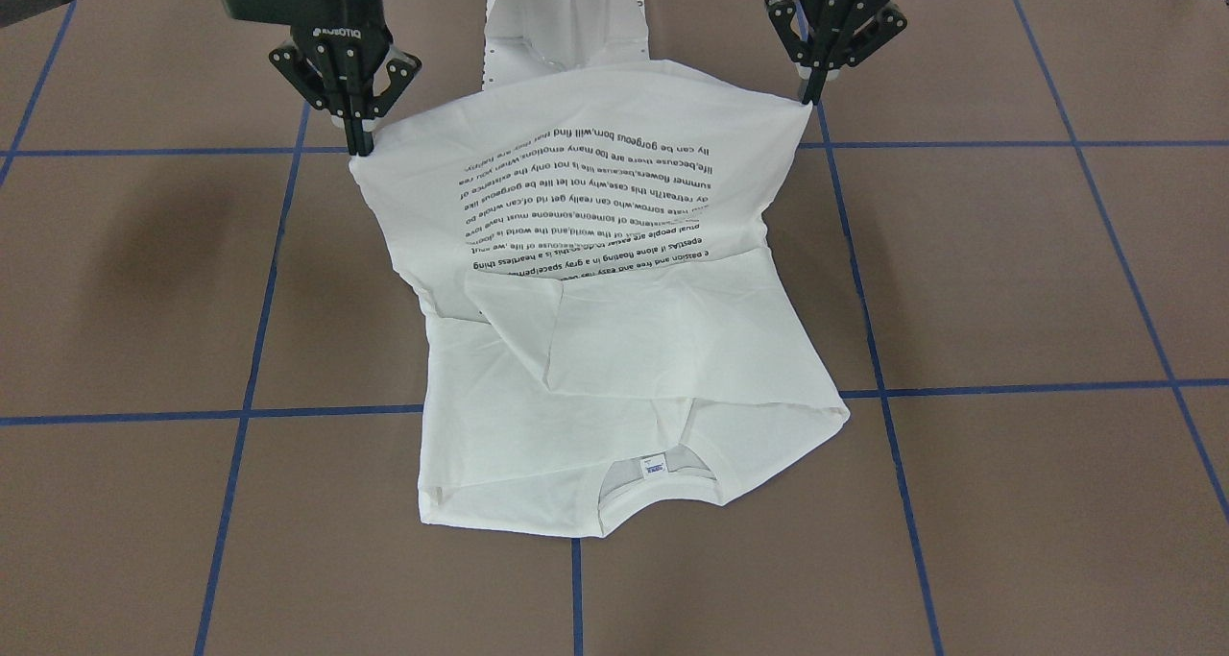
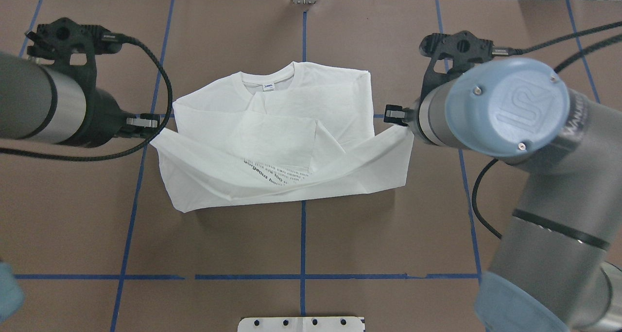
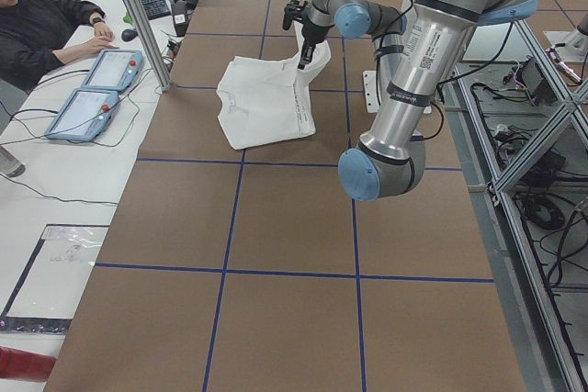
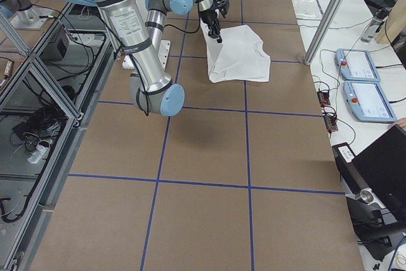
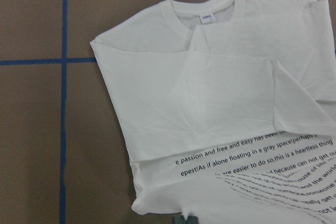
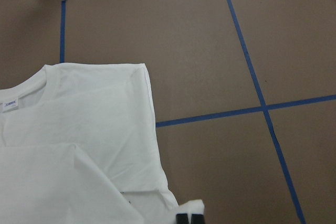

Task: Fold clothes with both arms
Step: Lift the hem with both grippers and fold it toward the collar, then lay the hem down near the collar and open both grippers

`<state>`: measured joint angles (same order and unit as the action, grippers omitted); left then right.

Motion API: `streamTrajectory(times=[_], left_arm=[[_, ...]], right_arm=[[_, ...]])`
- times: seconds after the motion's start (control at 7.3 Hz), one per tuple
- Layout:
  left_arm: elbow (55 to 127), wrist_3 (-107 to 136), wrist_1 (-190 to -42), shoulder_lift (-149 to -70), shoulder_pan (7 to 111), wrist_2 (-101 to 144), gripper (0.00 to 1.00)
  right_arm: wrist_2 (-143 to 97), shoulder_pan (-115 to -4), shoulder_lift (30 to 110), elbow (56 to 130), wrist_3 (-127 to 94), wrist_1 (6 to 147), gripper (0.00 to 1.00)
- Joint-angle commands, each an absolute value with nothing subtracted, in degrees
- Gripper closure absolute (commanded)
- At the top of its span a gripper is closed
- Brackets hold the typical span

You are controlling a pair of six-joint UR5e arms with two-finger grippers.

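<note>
The white long-sleeved T-shirt [image 1: 624,349] lies on the brown table with its sleeves folded in over the body and its neckline and label [image 1: 655,467] on the side away from the robot. Its hem end is lifted off the table, showing the black text [image 1: 586,195]. My left gripper [image 1: 805,99] is shut on one hem corner, and my right gripper [image 1: 357,149] is shut on the other. Overhead, the shirt [image 2: 291,118] hangs between the left gripper [image 2: 154,125] and the right gripper [image 2: 396,117]. Each wrist view shows fingertips pinching cloth at its bottom edge.
The white pedestal base [image 2: 301,323] stands at the robot's edge of the table. Blue tape lines [image 2: 302,276] divide the brown surface into squares. A person [image 3: 46,25] sits at a side table with two tablets [image 3: 92,89]. Metal frame posts [image 3: 138,16] stand by the table.
</note>
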<state>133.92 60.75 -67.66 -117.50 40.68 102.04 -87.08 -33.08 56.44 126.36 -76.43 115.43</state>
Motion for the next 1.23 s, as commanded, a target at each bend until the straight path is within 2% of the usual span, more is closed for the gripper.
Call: streamTrajectory(times=[0.0,0.27,0.41,0.69,0.82,1.1], left_arm=[[122.1,55.7,-73.3,-120.5,47.0,102.0,1.0],[108.5,54.9,-85.2,-120.8,48.3,98.1,1.0],[102.0,54.9,-90.6,-121.2,48.3,97.7,1.0],[92.7,54.9,-99.3,-121.6,48.1,96.0,1.0],[88.5,55.0,-103.9,-121.6,47.7,96.0,1.0],[84.5,55.0,-108.7,-120.9,43.6,96.0,1.0]], right_arm=[[-87.5,-37.9,51.3,113.0,-75.2,109.0,1.0],[-87.4,-40.4,48.0,102.4,-73.3,101.8,1.0],[-87.3,-40.7,45.8,94.7,-72.8,96.8,1.0],[-86.9,-41.0,44.4,83.7,-72.2,87.9,1.0],[-86.8,-41.0,44.4,80.7,-70.9,85.7,1.0],[-86.9,-40.3,43.9,79.3,-70.9,85.3,1.0]])
